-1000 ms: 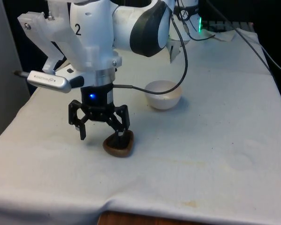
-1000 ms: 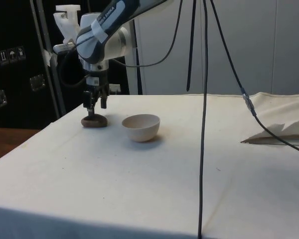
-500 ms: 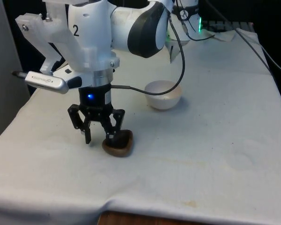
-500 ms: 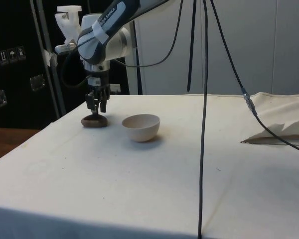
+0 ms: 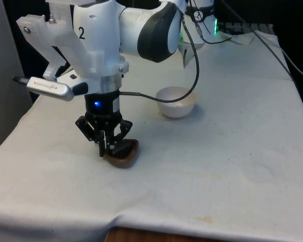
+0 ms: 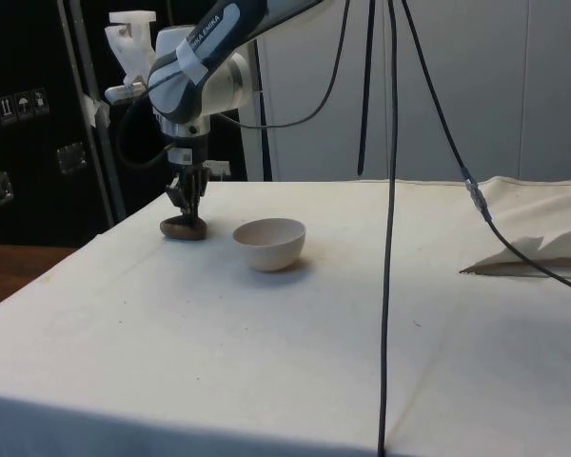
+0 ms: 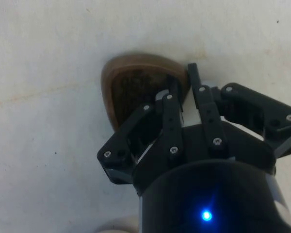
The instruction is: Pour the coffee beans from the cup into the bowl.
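Since a second ago the claw (image 5: 107, 149) has closed, pinching the brown cup's (image 5: 122, 153) rim.

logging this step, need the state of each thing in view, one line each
cup: brown, standing on the cloth, dark coffee beans inside, rim pinched by the gripper
gripper: shut on the cup's rim, one finger inside, one outside
bowl: white, upright, apart from the cup; no beans show inside it
cloth: white, covers the table, faint stains
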Available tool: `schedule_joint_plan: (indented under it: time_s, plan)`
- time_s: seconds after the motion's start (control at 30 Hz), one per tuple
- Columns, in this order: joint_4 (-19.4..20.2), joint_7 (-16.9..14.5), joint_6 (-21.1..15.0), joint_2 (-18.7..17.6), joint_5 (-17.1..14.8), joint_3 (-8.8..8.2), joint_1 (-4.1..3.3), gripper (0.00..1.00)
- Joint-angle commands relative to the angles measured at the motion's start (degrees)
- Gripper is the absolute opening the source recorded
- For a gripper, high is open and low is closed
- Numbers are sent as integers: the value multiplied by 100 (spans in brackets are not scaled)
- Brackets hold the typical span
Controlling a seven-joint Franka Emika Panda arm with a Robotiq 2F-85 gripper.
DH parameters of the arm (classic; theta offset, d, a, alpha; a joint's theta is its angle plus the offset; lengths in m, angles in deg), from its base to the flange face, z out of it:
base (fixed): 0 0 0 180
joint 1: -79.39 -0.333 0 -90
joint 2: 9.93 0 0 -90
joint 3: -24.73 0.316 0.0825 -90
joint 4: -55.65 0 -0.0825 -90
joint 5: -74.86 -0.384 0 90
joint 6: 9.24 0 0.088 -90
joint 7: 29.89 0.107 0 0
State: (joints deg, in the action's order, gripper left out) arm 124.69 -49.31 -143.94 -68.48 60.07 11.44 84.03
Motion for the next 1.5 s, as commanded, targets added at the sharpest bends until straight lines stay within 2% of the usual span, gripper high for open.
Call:
schedule_joint_plan:
  time_s: [0.0,0.67,0.97,1.0,1.03,1.23,1.27,1.33,1.47]
  plan:
    - [-29,-6,23,-11,-6,11,6,3]
    - [0,0,-17,0,0,-6,-17,3]
    - [390,0,-74,384,17,-86,-86,3]
    - [246,0,0,298,0,-63,-63,3]
    - [430,0,-80,424,11,-97,-92,3]
    - [705,6,-92,665,17,-149,-132,3]
    - [567,0,0,584,0,-115,-109,3]
    - [842,6,-97,785,23,-172,-155,3]
    - [1020,6,-103,945,29,-206,-178,3]
